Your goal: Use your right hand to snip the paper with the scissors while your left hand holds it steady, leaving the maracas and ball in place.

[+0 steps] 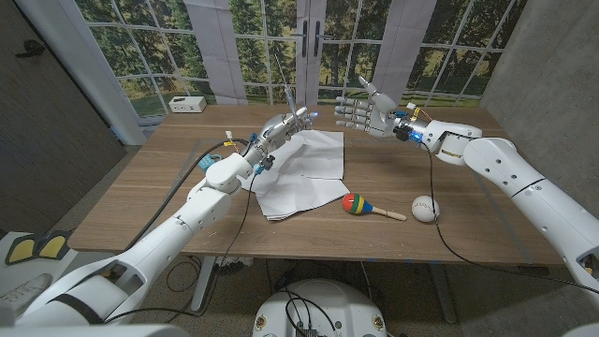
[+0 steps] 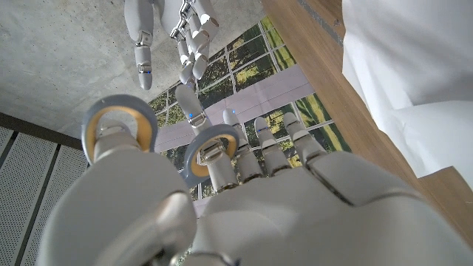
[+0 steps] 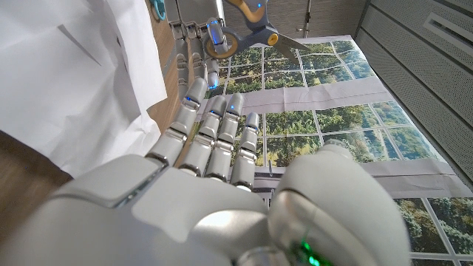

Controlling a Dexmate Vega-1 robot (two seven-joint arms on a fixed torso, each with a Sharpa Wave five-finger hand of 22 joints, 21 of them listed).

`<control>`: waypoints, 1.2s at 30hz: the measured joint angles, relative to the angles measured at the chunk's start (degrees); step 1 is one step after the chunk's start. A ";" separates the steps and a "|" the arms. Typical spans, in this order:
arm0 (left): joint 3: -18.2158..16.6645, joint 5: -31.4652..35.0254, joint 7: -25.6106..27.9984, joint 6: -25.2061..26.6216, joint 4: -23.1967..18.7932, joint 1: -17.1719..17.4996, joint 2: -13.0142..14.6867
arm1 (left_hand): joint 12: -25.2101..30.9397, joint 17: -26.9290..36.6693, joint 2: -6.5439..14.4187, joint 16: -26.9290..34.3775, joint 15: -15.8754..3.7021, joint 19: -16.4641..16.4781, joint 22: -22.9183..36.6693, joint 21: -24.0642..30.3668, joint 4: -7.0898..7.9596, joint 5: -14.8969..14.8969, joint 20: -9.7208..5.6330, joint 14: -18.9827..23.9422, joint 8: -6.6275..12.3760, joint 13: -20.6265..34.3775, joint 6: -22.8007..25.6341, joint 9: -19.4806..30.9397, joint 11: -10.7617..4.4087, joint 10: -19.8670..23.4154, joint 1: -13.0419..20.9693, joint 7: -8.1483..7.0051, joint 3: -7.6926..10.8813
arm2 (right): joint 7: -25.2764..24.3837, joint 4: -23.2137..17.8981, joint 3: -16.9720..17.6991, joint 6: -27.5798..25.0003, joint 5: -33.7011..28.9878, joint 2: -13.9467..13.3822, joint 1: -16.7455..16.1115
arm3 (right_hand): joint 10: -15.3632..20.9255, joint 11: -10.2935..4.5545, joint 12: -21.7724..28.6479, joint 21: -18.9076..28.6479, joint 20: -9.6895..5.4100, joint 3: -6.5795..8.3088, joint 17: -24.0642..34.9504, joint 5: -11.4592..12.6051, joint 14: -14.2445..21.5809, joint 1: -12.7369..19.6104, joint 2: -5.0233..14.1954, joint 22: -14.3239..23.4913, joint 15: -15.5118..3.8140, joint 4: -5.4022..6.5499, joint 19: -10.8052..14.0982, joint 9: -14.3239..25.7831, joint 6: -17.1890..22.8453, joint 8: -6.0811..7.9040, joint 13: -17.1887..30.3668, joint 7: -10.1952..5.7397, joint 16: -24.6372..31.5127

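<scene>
- My left hand [image 1: 281, 126] is raised above the far edge of the paper [image 1: 301, 173], and it holds the scissors [image 1: 292, 105], whose blades stick up and away from me in the head view.
- In the left wrist view, the scissor handles [image 2: 211, 151] sit over that hand's fingers [image 2: 270, 144]: grey loops with a tan inner lining, with fingers through or against them. I cannot tell exactly how many fingers pass through.
- In the right wrist view, the scissors [image 3: 247, 29] appear beyond my right fingertips, grey and orange near the pivot, with the left hand's fingers around them.
- My right hand [image 1: 367, 112] hovers in the air above the far part of the wooden table [image 1: 468, 225], just beside the left hand but not touching it. Its fingers are stretched out and slightly apart, and it holds nothing.
- The paper, a white sheet with a few folds and a cut line, lies on the table under and in front of the left hand. Neither hand presses on it.
- The maraca [image 1: 360, 205], striped red, green, yellow and blue with a wooden handle, lies just beside the paper's near right corner.
- The white ball [image 1: 425, 208] rests near the tip of the maraca's handle, well apart from both hands.
- A small white box [image 1: 188, 104] sits at the table's far left corner.
</scene>
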 measured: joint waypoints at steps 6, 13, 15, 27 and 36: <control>0.17 -0.08 -0.60 0.03 0.62 -0.47 -0.17 | 0.00 -0.19 0.07 0.00 0.00 0.00 0.00 0.00 -0.07 0.38 0.00 0.00 0.00 0.00 0.00 -0.06 0.09 0.10 -0.38 0.00 -0.55 | 0.00 0.22 0.19 0.22 -0.16 0.00 0.15 | 0.00 0.00 -0.22 -0.45 0.00 -0.18 -0.06 0.00 0.00 0.00 0.00 0.00 0.00 -0.18 0.00 0.00 0.00 0.00 -0.27 0.00 0.00; 0.30 -0.27 -1.13 0.03 1.22 -0.87 -0.36 | 0.00 -0.19 0.07 -0.01 0.00 -0.31 -0.01 0.00 0.06 0.44 0.31 0.00 0.00 0.01 0.00 -0.17 0.09 0.09 -0.37 0.00 -0.89 | -0.05 0.41 0.37 0.35 -0.28 -0.01 0.22 | 0.00 0.00 -0.44 -0.45 0.00 -0.23 -0.33 0.00 0.00 0.00 0.00 -0.14 0.00 -0.23 0.00 0.01 0.00 0.00 -0.26 0.00 0.00; 0.32 -0.28 -1.23 0.04 1.30 -0.95 -0.38 | 0.00 -0.19 0.07 -0.01 0.00 -0.31 -0.01 0.00 -0.14 0.44 0.31 0.00 0.00 0.01 0.00 -0.17 0.09 0.09 -0.37 0.00 -1.10 | -0.06 0.44 0.43 0.38 -0.31 -0.02 0.22 | 0.00 0.00 -0.44 -0.85 0.00 -0.23 -0.33 0.00 0.00 0.00 0.00 -0.14 0.00 -0.23 0.00 0.01 0.00 0.00 -0.27 0.00 0.00; 0.45 -0.30 -1.93 0.05 1.14 -1.19 -0.05 | -0.45 -0.18 0.08 -0.28 0.01 -0.31 -0.01 0.00 -0.15 0.86 0.30 -0.43 0.21 0.01 0.31 -0.24 0.31 0.32 -0.36 0.31 -1.89 | -0.26 1.01 0.64 1.01 -1.24 -0.25 0.34 | -0.13 0.51 -1.30 -2.95 1.34 -0.46 -1.12 0.00 -1.76 0.39 0.38 -0.14 0.31 -0.47 -1.77 0.01 0.20 0.00 -0.79 -0.21 -0.23; 0.36 -0.31 -2.10 0.64 -0.38 -0.69 0.97 | -1.05 -0.18 0.08 -0.28 0.02 -0.62 -0.01 0.00 -0.14 1.33 0.61 -1.04 -0.37 -0.27 0.30 -1.38 -0.13 -0.12 -0.36 0.31 -2.37 | 0.22 2.80 -0.24 4.77 -6.31 -0.74 1.05 | -1.56 0.31 -2.56 -4.23 1.95 -0.65 -1.85 0.42 -3.18 1.45 0.82 -0.13 0.30 -1.17 -2.38 0.01 -0.32 -0.26 -0.80 -0.73 -0.50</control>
